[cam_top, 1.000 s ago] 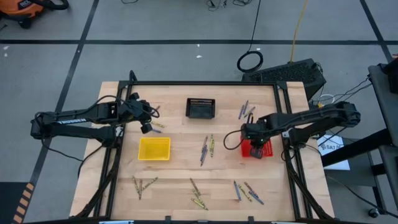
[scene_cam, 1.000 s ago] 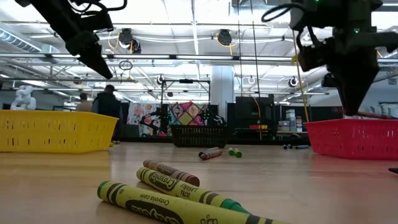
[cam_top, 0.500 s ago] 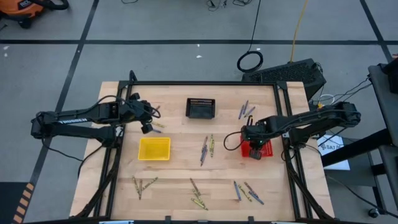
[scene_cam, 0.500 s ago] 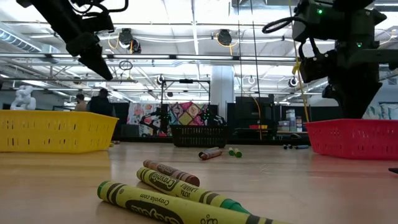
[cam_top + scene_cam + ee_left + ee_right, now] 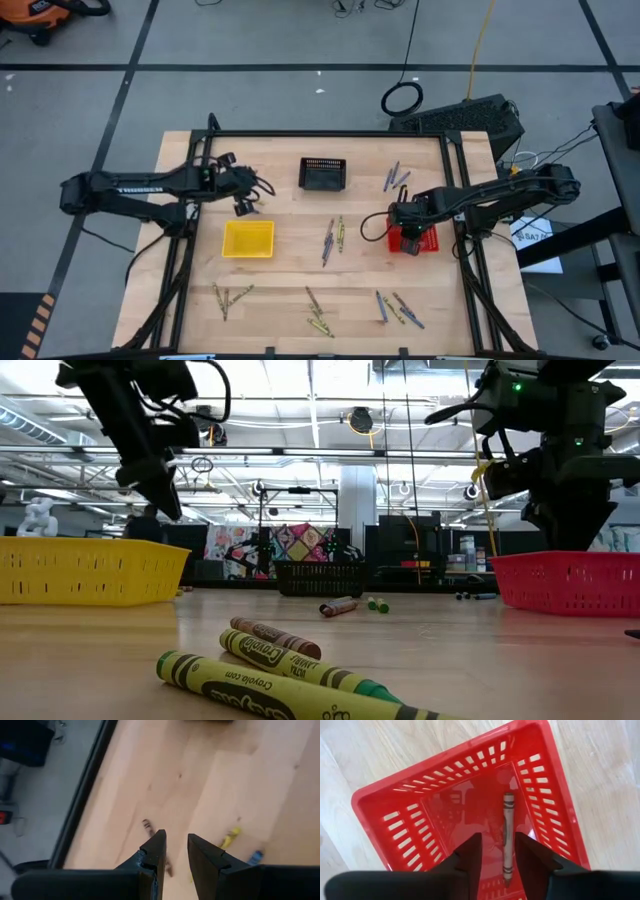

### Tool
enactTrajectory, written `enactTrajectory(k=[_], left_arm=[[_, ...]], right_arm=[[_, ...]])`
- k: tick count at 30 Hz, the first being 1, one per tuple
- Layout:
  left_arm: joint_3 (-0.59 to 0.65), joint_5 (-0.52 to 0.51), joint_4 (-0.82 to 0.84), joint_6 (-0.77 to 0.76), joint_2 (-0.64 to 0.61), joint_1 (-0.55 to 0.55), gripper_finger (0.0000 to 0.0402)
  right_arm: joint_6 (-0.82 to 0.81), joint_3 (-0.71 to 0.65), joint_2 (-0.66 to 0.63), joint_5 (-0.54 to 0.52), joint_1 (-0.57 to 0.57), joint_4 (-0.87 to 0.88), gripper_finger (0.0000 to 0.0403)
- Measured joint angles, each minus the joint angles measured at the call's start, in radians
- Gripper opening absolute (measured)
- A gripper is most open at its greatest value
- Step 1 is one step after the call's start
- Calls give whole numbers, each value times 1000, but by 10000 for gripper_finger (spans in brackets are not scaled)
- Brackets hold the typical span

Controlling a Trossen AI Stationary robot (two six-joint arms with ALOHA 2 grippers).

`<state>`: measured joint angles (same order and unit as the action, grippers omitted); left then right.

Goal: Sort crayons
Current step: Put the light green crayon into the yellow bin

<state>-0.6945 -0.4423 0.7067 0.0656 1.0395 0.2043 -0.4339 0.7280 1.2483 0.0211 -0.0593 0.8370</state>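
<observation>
Pale wooden table (image 5: 290, 280), crayons scattered in small clusters. Red plastic mesh basket (image 5: 395, 805) at right side, one greyish crayon (image 5: 508, 837) lying flat on its floor. Right gripper (image 5: 496, 851) directly above basket, fingers apart, empty. Left gripper (image 5: 175, 851) over far-left table, fingers parted, empty, above loose crayons (image 5: 227, 839).

Pale matt wood table (image 5: 290, 275), glossy red plastic mesh basket (image 5: 546, 795), crayon (image 5: 508, 837) seemingly paper-wrapped.
</observation>
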Motion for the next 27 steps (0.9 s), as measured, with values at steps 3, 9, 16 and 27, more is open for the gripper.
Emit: enactTrajectory(k=[3,9,16,27], left_arm=[[0,20,3,35,25,14,83],[0,215,13,144,52,88,83],[0,357,10,270,86,194,83],[0,465,8,312,246,262,83]], right_arm=[[0,0,0,0,0,0,114],[-28,0,0,1,0,0,116],[-29,0,0,1,0,-4,116],[-43,0,0,2,-1,-11,116]])
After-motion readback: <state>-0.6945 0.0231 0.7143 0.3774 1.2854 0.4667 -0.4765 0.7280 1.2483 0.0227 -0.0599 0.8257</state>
